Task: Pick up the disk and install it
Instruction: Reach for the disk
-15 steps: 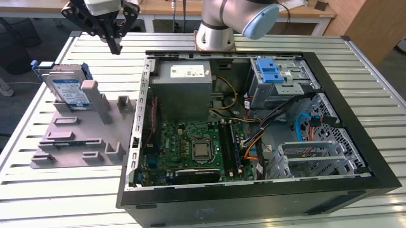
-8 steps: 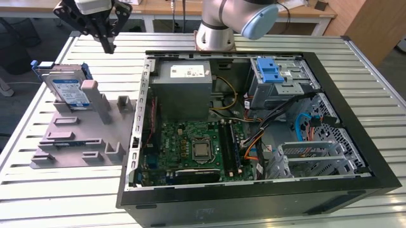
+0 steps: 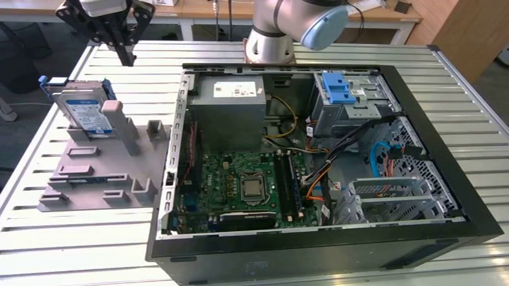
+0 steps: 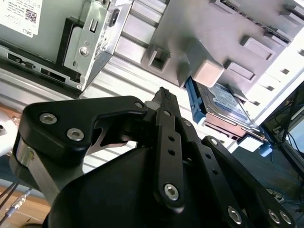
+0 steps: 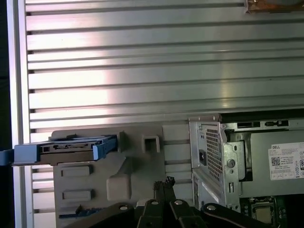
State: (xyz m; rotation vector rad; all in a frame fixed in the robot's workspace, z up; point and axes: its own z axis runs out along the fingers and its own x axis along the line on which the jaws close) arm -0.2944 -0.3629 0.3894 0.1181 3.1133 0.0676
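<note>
Gripper (image 3: 126, 58) hangs at the exterior view's far left, above the bench (image 3: 71, 250), with the jaws clenched together on nothing. It is apart from the disk (image 3: 86, 113), which sits below and slightly nearer.

The disk stands upright on a grey fixture plate (image 3: 104, 176), beside a grey post (image 3: 114, 116). Blue rails run along its edges and its white-and-blue label faces the near side; the print is too small to read. In the first wrist view the disk (image 5: 66, 149) shows edge-on at the plate's end, past the gripper (image 5: 165, 182). In the second wrist view the disk (image 4: 223, 102) lies just past the post, beyond the gripper (image 4: 164, 92).

An open computer case (image 3: 318, 256) fills the exterior view's right. The power supply (image 3: 230, 113) carries a white sticker (image 3: 236, 90) with print and a code square. The drive cage (image 3: 358, 107) at the far right has a blue latch (image 3: 337, 89). The motherboard (image 3: 238, 173) lies at the near side.

There are bare slats on the far side of the plate and only a narrow gap between plate and case wall.
</note>
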